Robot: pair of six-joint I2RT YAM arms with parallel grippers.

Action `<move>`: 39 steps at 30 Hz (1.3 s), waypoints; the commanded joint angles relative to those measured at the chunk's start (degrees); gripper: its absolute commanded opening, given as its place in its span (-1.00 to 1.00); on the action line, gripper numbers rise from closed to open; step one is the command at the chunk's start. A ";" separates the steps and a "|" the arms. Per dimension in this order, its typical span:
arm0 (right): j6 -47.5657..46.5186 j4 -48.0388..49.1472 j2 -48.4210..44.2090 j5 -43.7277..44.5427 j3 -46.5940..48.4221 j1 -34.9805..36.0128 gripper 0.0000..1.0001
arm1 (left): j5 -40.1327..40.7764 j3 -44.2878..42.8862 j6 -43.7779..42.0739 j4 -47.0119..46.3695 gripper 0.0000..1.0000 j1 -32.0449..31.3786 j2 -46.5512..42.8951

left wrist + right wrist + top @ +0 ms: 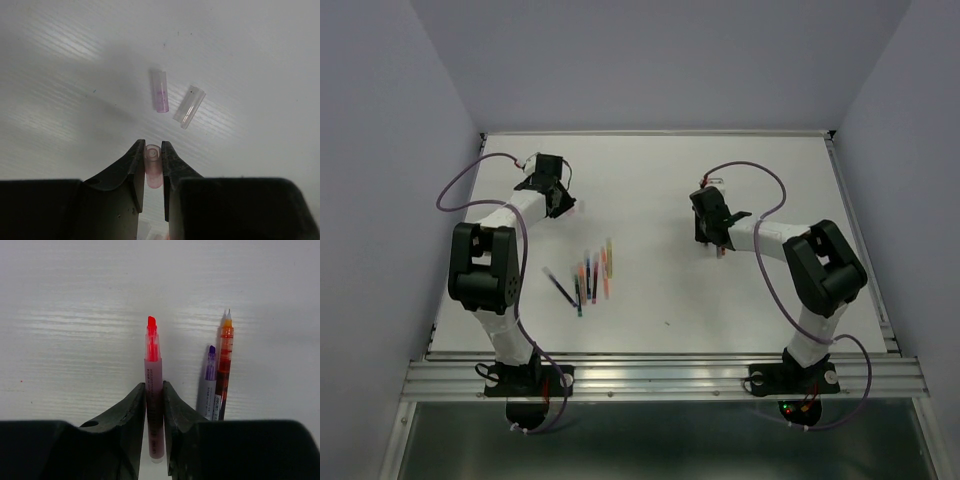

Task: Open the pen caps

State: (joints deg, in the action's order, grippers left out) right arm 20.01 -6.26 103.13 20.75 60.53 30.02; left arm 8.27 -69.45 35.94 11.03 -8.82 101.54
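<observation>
Now my left end effector (153,146) pinches a pink cap (152,172) by the bench's (770,180) far-left corner, my right end effector (154,390) pinches an uncapped red pen (152,347) tip-forward, and the pen cluster (590,278) lies toward the near edge, long axes near-to-far, closer to my left arm (485,265).

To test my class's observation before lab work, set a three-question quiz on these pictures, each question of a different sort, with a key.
1. True or false: the left pincer is shut on a pink cap.
2. How many loose caps lie on the table beyond that pincer? A one, B two, C four.
3. Fill in: the pen in the right pincer shows a ___ tip.
Key: 1 true; 2 B; 3 red.
</observation>
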 commanded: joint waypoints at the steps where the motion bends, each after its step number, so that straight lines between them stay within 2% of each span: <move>1: 0.03 -1.56 1.10 2.89 2.57 -0.23 -0.41 | 1.22 -0.95 0.88 1.27 -1.00 0.56 1.55; 6: 1.08 -3.49 1.81 4.47 3.54 -0.23 -0.35 | 1.48 -1.21 1.50 1.54 -1.00 0.73 2.09; 9: 1.35 -3.84 1.37 4.38 3.45 -0.23 -0.22 | 1.48 -1.47 1.85 1.89 -1.00 1.00 2.70; 15: 0.73 -4.20 -3.72 2.37 3.19 -0.23 0.28 | 1.57 -2.53 2.99 1.81 -1.00 1.00 4.19; 17: -0.05 -4.11 -6.78 0.96 3.19 -0.23 0.50 | 2.36 -3.67 3.25 2.33 -1.00 1.00 5.42; 18: -0.23 -4.11 -7.93 0.35 3.01 -0.23 0.71 | 2.62 -4.20 3.34 2.51 -1.00 0.91 5.86; 21: -1.29 -3.58 -12.14 -2.29 2.31 -0.23 0.96 | 2.71 -6.30 3.26 3.64 -1.00 0.91 7.88; 24: -2.26 -2.62 -14.97 -5.10 1.17 -0.23 1.00 | 2.72 -7.36 3.69 4.09 -1.00 0.91 9.12; 27: -2.87 -1.21 -17.52 -7.39 -0.41 -0.23 1.00 | 2.89 -7.72 3.87 4.35 -0.87 1.00 9.56; 32: -3.05 -0.95 -18.32 -8.18 -1.12 -0.23 1.00 | 3.33 -7.28 4.13 4.88 -0.50 1.00 9.12; 33: -3.22 -0.86 -18.23 -8.27 -1.12 -0.23 1.00 | 3.33 -6.84 4.13 4.79 -0.37 0.91 8.77; 39: -3.57 -0.86 -18.49 -7.83 -1.21 -0.23 1.00 | 2.71 -5.79 4.22 4.71 -0.05 0.91 7.27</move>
State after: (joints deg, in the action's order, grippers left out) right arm 17.52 -8.99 85.43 13.04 59.29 30.02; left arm 9.98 -74.85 39.97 14.94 -8.14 111.81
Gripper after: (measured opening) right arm 0.998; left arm 0.434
